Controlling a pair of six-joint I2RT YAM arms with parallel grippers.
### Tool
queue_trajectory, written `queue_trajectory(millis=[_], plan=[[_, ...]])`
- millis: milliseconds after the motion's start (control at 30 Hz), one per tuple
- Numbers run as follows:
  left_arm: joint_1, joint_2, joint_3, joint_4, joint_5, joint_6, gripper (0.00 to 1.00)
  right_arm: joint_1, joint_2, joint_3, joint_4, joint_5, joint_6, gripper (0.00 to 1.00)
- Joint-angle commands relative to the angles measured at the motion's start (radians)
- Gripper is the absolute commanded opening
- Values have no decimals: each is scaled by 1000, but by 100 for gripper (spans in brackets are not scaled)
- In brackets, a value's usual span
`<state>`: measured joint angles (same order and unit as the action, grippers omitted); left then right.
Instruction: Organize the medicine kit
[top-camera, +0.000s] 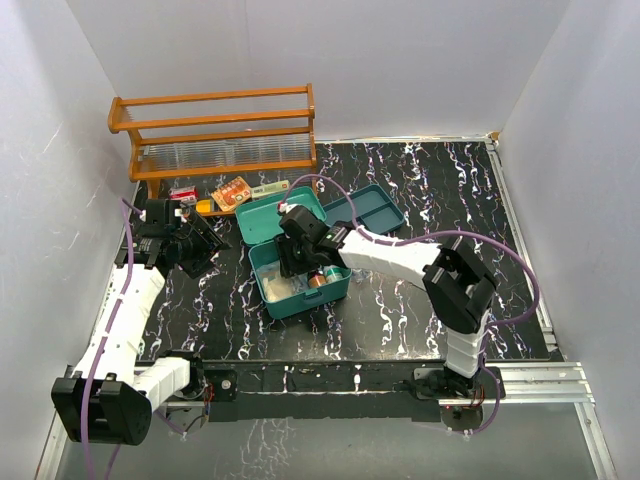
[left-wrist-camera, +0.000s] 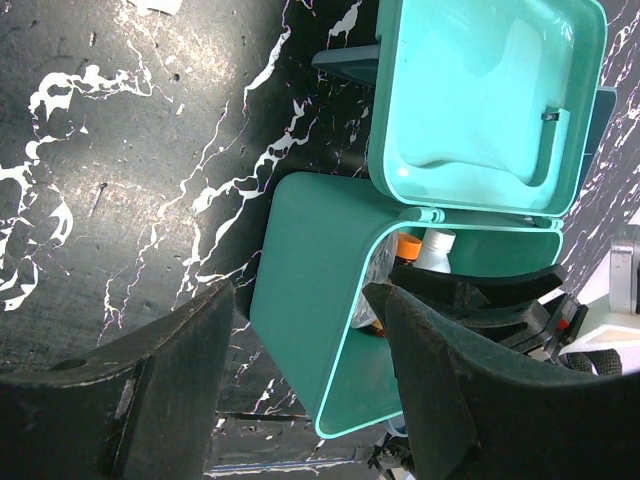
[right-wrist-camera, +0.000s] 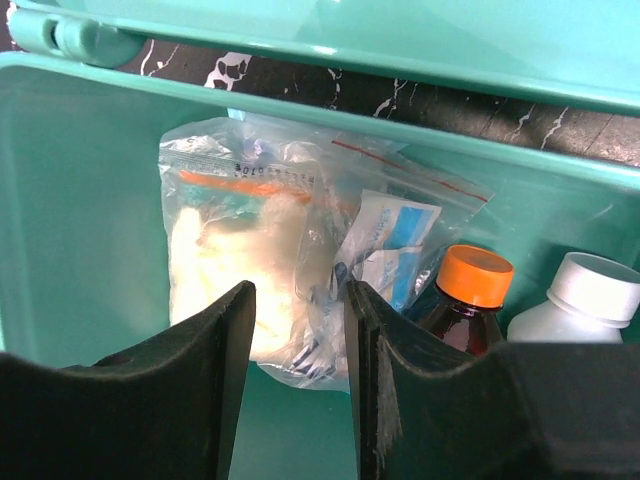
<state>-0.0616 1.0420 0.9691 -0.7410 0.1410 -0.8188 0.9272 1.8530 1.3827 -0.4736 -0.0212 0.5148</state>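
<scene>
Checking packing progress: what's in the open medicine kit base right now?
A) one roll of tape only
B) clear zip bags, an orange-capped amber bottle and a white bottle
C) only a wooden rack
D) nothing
B: the right wrist view shows clear zip bags, an orange-capped amber bottle and a white bottle inside the medicine kit.

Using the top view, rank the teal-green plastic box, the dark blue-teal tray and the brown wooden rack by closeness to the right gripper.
1. Teal-green plastic box: beneath the right gripper.
2. Dark blue-teal tray: just behind-right.
3. Brown wooden rack: far back-left.
</scene>
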Motion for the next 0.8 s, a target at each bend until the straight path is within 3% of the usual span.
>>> queue_trajectory(millis=[0, 233, 467, 767], plan=[[-1, -6, 18, -6, -7, 9, 61, 12, 24, 68, -20, 54, -21, 38], [-1, -3, 15, -3, -9, 10, 61, 25, 57, 104, -77, 127, -25, 34], [0, 4, 18, 4, -1, 17, 61, 25, 40, 120, -39, 47, -30, 0], [0, -35, -42, 54, 88, 37, 61, 25, -40, 57, 106, -132, -5, 0]])
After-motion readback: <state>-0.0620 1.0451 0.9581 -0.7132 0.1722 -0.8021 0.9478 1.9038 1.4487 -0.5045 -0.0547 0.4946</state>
